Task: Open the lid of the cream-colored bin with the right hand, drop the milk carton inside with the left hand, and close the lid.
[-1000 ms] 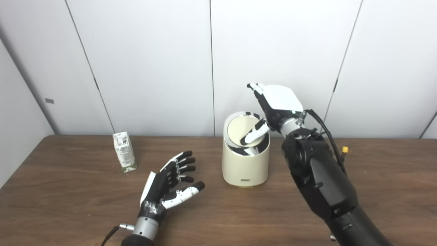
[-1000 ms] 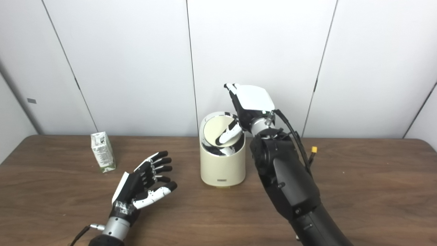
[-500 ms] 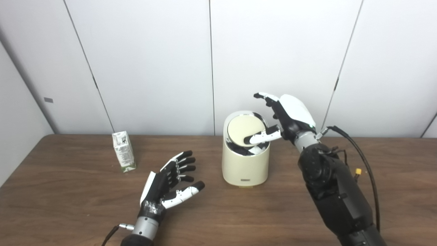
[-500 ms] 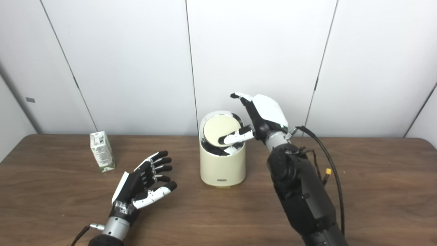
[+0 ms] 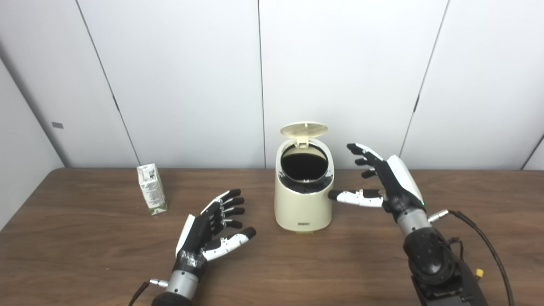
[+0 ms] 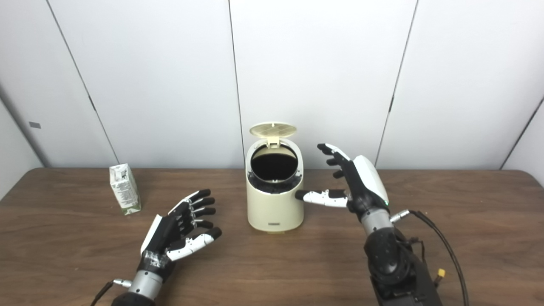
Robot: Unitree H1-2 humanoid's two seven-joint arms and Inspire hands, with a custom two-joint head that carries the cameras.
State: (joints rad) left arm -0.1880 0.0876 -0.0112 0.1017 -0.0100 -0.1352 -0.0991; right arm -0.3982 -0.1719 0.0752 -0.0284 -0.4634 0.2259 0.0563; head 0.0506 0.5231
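Observation:
The cream-colored bin (image 5: 303, 204) stands at the middle of the table, its round lid (image 5: 304, 129) swung up at the back and its dark inside showing. My right hand (image 5: 384, 183) is open just to the right of the bin, thumb tip close to its side wall. A small white and green milk carton (image 5: 151, 195) stands upright at the left, apart from both hands. My left hand (image 5: 209, 231) rests open in front of the bin's left side, palm sideways, holding nothing.
The brown wooden table (image 5: 85, 255) runs to a white panelled wall behind. A black cable (image 5: 488, 244) with a yellow connector trails from my right forearm at the lower right.
The right hand left the lid and moved out to the bin's right side. The lid sprang up from nearly flat to fully raised. The left hand and carton stayed put.

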